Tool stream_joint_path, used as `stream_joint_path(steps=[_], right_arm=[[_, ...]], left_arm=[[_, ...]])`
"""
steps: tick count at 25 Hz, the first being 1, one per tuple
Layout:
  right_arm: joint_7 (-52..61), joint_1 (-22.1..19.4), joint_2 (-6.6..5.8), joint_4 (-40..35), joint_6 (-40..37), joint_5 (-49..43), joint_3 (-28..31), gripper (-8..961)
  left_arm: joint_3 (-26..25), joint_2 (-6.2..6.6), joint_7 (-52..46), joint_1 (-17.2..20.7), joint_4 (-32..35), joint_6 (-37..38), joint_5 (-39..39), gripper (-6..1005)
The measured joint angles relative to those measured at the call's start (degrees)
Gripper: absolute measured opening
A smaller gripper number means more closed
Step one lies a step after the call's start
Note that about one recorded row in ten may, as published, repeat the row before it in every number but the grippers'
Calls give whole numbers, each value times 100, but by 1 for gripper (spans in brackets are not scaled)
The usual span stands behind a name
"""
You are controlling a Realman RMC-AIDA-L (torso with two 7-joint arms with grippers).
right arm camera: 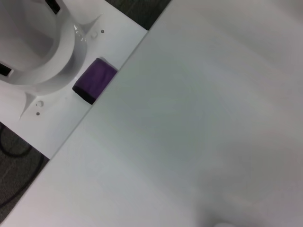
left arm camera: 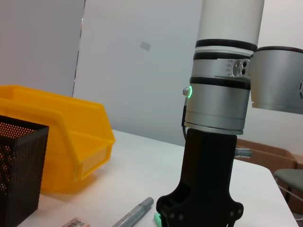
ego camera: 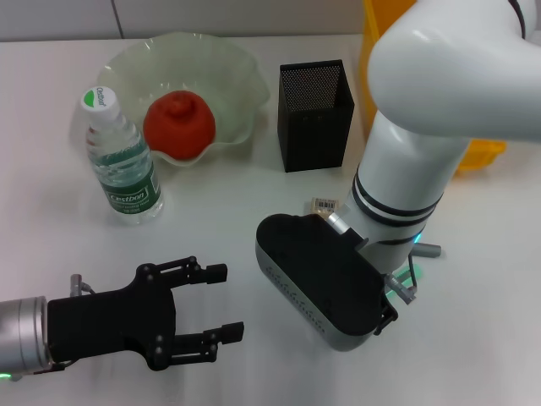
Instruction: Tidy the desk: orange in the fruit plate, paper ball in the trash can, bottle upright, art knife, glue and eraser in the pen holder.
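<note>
The orange (ego camera: pixel 177 125) lies in the fruit plate (ego camera: pixel 232 63). To its left the bottle (ego camera: pixel 122 161) stands upright. The pen holder (ego camera: pixel 314 114) is at mid-table, with the trash can (left arm camera: pixel 71 137) behind my right arm. The eraser (ego camera: pixel 325 205) lies just beyond my right wrist, and the glue (left arm camera: pixel 135 215) lies beside it. My right gripper (left arm camera: pixel 201 208) points down at the table near them. A mint-green sliver (left arm camera: pixel 156 218) at its base may be the art knife. My left gripper (ego camera: pixel 221 303) hovers open at the front left, holding nothing. The paper ball is out of view.
My right arm's white elbow (ego camera: pixel 448 68) covers the back right of the table. The right wrist view shows bare white tabletop, its edge and the robot's base (right arm camera: pixel 42 52) at the upper left.
</note>
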Motion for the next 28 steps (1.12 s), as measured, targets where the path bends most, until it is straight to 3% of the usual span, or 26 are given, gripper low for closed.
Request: stream_joint_path(steps=[8,14,19,20,28], right_arm=[[7,-13,0,-41,-1,-2,53,197],[-11,-30,0,-50,-97,31,307,182],[-311,-101,-15,-115,-629,219,1439,180],[-311,-101,-15,-115,-629,219,1439,180],[-1218,-323,-53,599,-1084,678,3656,181]], left_arm=[[2,16,-3,-10,3,0,0,770],[2,38,-4,-8,8,0,0,770],[2,52,-4,0,9,-1,-4,770],[2,52,-4,4,9,1,-9,770],[-85,53,-4,8,13,42,-41,770]])
